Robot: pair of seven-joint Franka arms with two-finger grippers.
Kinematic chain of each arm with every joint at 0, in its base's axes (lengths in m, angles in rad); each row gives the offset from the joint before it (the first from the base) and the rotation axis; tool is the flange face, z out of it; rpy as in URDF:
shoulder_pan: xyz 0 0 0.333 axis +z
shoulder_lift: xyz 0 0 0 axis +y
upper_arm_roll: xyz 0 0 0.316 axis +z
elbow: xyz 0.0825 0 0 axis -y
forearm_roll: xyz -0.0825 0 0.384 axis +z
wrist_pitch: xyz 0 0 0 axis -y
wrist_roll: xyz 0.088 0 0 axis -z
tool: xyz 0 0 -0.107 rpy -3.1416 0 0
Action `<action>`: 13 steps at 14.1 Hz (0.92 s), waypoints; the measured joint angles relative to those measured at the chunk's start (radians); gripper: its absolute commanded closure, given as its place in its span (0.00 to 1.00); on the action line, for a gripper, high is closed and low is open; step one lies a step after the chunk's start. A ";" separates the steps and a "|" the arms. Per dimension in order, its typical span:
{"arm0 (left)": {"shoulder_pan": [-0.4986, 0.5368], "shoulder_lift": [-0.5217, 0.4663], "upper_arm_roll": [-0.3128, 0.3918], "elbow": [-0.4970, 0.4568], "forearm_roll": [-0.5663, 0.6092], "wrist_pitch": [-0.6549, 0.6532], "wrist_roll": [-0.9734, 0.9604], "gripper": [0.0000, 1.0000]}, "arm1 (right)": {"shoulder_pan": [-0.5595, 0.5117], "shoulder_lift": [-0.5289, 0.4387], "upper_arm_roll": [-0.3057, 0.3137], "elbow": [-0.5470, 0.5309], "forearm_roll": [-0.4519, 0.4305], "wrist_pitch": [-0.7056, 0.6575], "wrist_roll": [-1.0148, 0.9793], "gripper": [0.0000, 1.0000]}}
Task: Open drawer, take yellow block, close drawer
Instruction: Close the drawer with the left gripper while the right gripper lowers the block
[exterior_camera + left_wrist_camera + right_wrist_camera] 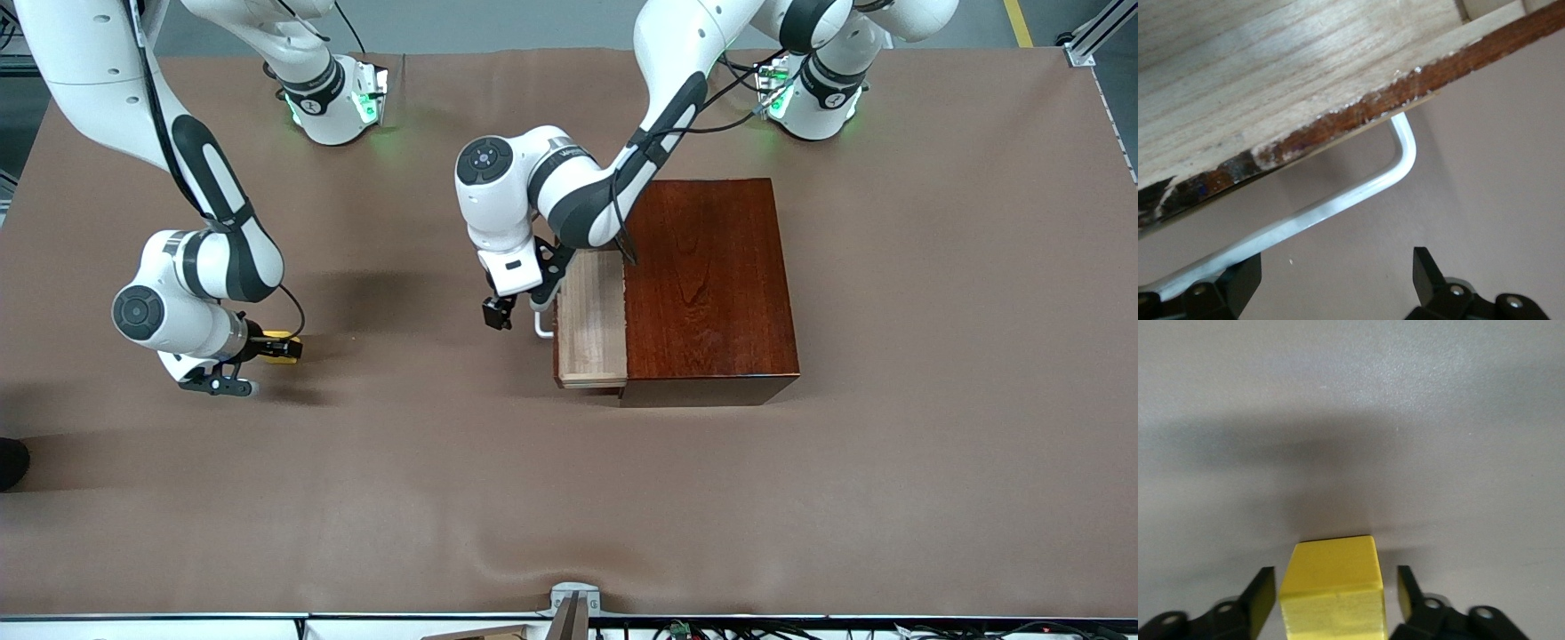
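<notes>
The drawer (591, 320) stands partly pulled out of the dark mahogany box (711, 284) toward the right arm's end; the part of its pale wood floor (1271, 73) that shows is bare. Its white loop handle (540, 327) also shows in the left wrist view (1358, 190). My left gripper (498, 313) (1335, 280) is open at the handle, which crosses one fingertip (1241, 280). The yellow block (286, 345) (1335, 570) lies on the table at the right arm's end. My right gripper (267, 348) (1336, 597) is open around it, a small gap on each side.
The brown table cover (569, 498) is bare round the box and the block. The arms' bases (338, 102) stand along the table's edge farthest from the front camera. A metal bracket (573, 604) sits at the edge nearest that camera.
</notes>
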 measured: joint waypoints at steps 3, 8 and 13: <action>0.026 -0.006 0.002 0.004 0.001 -0.058 -0.004 0.00 | 0.000 -0.010 0.002 0.042 0.000 -0.100 0.009 0.00; 0.056 -0.007 0.004 0.006 0.002 -0.162 -0.009 0.00 | 0.003 -0.034 0.012 0.149 0.000 -0.279 0.010 0.00; 0.076 -0.007 0.020 0.006 0.013 -0.253 -0.009 0.00 | 0.030 -0.069 0.023 0.324 0.000 -0.494 0.009 0.00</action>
